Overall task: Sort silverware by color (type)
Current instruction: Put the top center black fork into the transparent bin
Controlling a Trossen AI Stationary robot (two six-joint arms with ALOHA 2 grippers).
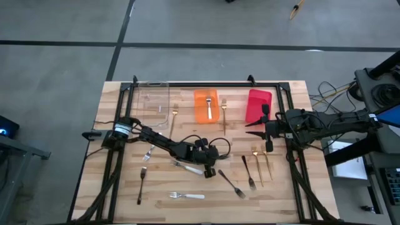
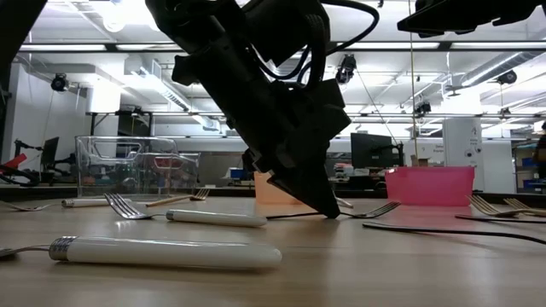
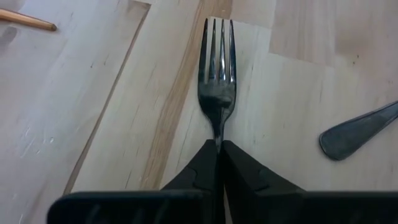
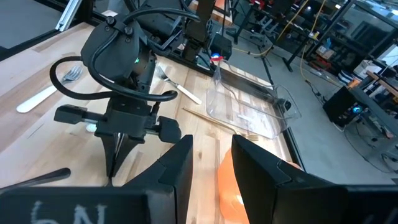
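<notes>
- The left pincer [image 1: 211, 171] is down at the table [image 1: 119, 187] near its middle, fingers pressed together on the neck of a dark fork [image 3: 217, 78]; in the left wrist view the tines point straight away from the fingertips [image 3: 208, 163] and the fork lies flat on the wood.
- In the low view that pincer [image 2: 328, 209] tapers to a point touching the table, with the fork's tines [image 2: 381, 208] showing just beyond the tip.
- Just beside the pincer lies a white-handled fork [image 1: 186, 166], partly under the arm; another dark fork [image 1: 232, 184] lies near on the other side, its handle end showing in the left wrist view [image 3: 360, 129].
- Farther out: a white-handled fork [image 1: 186, 195] near the front edge, a dark fork [image 1: 142, 183] toward the left, and another white-handled one [image 1: 149, 152] by the left arm.
- To the right lie a dark fork [image 1: 248, 172] and two gold forks [image 1: 262, 165] side by side.
- At the back stand a clear bin [image 1: 153, 103], an orange bin [image 1: 205, 105] and a red bin [image 1: 258, 105]; one gold fork [image 1: 174, 117] lies between clear and orange, another [image 1: 223, 112] between orange and red.
- The right pincer [image 1: 256, 128] waits above the table beside the red bin, its fingers [image 4: 180, 165] a narrow gap apart and empty.
</notes>
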